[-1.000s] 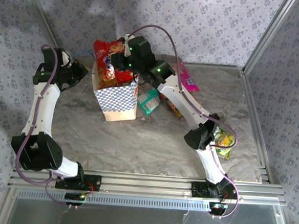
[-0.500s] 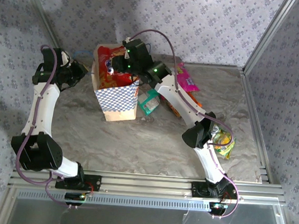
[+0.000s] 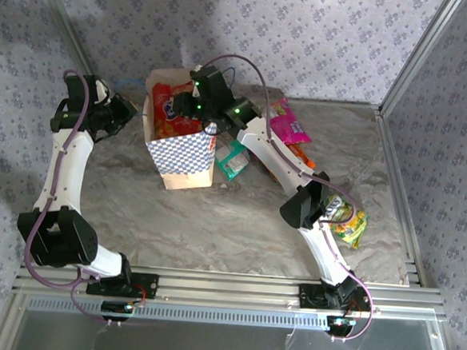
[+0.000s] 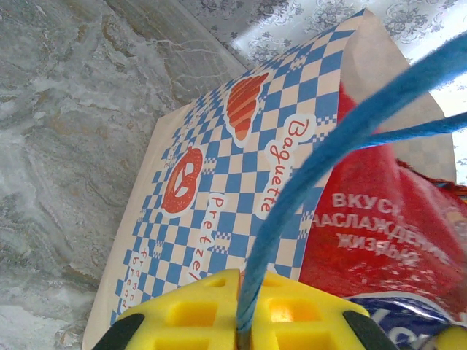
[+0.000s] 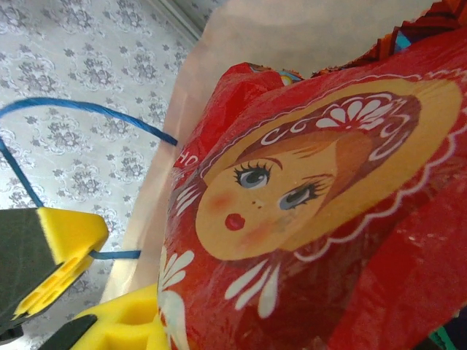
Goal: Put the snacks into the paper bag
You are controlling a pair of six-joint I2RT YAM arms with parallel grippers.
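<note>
Grey marbled worktop (image 3: 215, 214) inside patterned walls: bag (image 3: 185, 157) stands upright and open near the far edge, left of centre, with the red packet (image 3: 172, 119) partly down in its mouth. Left gripper (image 4: 243, 313) has its fingers pressed together on the bag's blue cord (image 4: 328, 153); right gripper (image 3: 191, 110) hangs over the mouth, fingers pinching the red packet. Loose items — teal packet (image 3: 233, 159) just beside the bag, magenta packet (image 3: 289, 123) at the far edge, green-yellow packet (image 3: 347, 219) towards the right edge.
</note>
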